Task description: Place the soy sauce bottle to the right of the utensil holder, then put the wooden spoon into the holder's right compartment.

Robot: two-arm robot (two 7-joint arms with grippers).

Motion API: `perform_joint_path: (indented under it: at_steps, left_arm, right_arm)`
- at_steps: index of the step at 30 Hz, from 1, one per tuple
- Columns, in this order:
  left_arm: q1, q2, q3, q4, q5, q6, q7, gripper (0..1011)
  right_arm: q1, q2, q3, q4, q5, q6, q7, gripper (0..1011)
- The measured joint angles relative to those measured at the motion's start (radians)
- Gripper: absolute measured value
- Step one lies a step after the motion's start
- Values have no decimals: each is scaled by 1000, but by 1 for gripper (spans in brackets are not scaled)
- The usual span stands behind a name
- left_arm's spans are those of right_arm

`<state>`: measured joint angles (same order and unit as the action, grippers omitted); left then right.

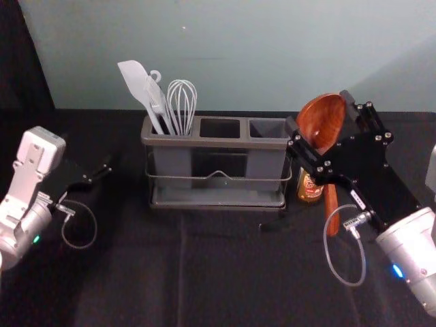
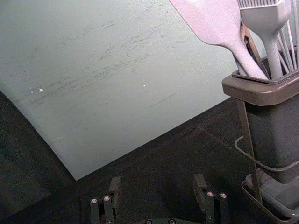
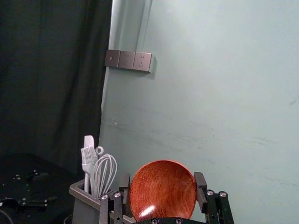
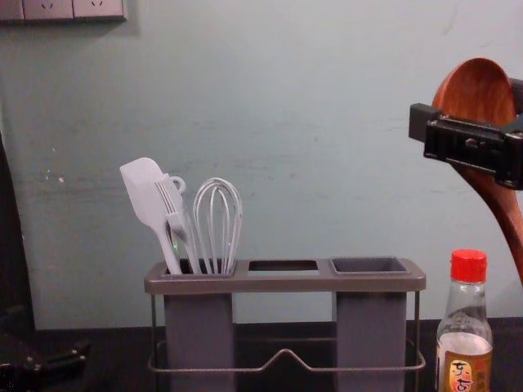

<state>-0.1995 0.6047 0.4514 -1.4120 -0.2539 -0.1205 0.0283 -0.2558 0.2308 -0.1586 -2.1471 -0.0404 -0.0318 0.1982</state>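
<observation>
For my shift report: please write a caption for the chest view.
Right gripper holds the wooden spoon bowl-up; the red-capped soy sauce bottle stands right of the utensil holder.

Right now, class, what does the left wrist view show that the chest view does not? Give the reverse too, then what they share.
Left wrist view: the grey tray at the base of the brown-rimmed utensil holder.

Chest view: the glass soy sauce bottle with a red cap, the reddish wooden spoon held by the black right gripper, the holder's middle and right compartments, and wall sockets.

Both: the pale spatula, brush and wire whisk in the holder, its thin metal frame, the black left gripper and the pale green wall.
</observation>
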Motion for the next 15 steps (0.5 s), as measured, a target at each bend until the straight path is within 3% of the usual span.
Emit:
perform_joint_path:
  at_steps: [15]
  left_arm:
    - [0, 0, 0, 0, 0, 0, 0, 1000]
  right_arm:
    - [4, 1, -1, 3, -2, 4, 1, 838]
